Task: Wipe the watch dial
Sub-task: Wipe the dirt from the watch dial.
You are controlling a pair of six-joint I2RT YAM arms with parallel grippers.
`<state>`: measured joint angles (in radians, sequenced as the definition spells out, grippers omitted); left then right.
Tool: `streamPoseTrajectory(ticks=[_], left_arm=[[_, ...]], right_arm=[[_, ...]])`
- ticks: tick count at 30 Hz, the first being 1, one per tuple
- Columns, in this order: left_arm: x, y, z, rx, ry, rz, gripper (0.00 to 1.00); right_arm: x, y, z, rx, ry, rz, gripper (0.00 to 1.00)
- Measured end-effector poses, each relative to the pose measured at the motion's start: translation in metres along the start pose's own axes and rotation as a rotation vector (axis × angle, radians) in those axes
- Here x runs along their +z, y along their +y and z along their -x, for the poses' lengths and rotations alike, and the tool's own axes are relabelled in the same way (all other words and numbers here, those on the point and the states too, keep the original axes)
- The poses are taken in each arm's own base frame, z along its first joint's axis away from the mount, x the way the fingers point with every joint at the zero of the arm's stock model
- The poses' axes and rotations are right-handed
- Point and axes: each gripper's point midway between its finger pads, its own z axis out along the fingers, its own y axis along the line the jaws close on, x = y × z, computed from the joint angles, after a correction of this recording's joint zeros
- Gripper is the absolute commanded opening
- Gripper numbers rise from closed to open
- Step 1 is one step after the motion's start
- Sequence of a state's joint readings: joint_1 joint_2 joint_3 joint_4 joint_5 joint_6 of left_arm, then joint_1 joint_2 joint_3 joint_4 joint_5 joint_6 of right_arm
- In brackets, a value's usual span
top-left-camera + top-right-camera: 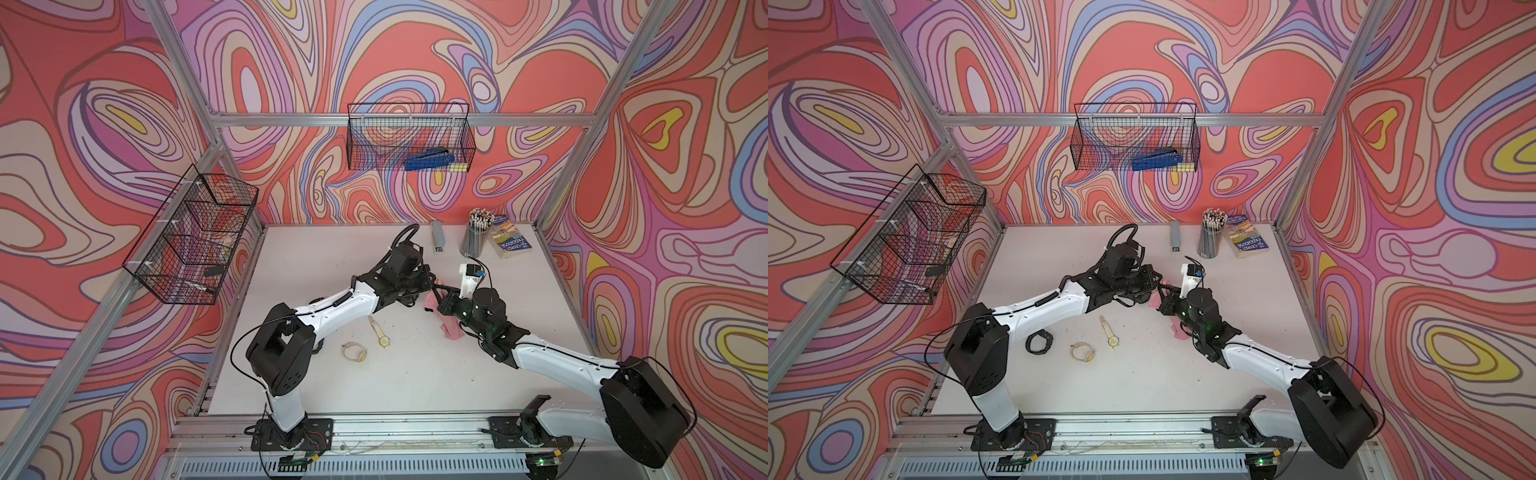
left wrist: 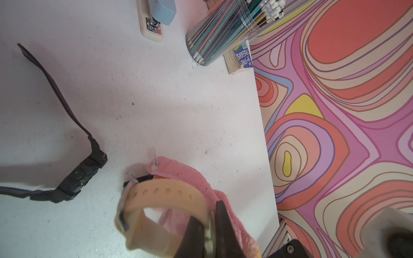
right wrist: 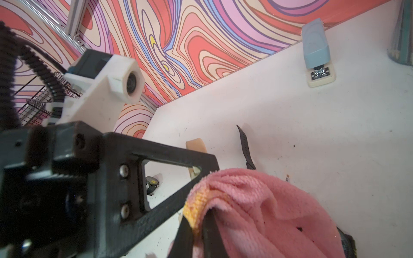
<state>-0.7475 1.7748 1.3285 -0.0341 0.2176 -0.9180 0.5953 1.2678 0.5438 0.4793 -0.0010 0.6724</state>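
Left hand point(image 2: 209, 221) clamps watch point(image 2: 165, 196); strap point(image 2: 147, 236) loops outward beside cloth point(image 2: 190, 176).

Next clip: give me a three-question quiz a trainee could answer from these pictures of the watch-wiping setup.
1. What is the right gripper shut on? A a pink cloth; B a spoon; C a sponge.
2. True or false: the left gripper grips a cream-strapped watch.
3. Fill in: in both top views, the cup of pencils stands between the stapler and the ____.
Key: 1 A; 2 true; 3 book.
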Motion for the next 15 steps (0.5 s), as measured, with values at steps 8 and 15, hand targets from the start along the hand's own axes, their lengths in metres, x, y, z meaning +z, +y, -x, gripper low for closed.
streamPoseTrajectory(ticks=[8, 15], left_arm=[[0.001, -0.006, -0.009, 0.036, 0.051, -0.037, 0.0], [-0.002, -0.033, -0.025, 0.098, 0.109, -0.147, 0.0]], right_arm=[[-0.013, 0.001, -0.002, -0.022, 0.034, -0.032, 0.0], [-0.044, 0.002, 0.002, -0.064, 0.052, -0.084, 0.0]])
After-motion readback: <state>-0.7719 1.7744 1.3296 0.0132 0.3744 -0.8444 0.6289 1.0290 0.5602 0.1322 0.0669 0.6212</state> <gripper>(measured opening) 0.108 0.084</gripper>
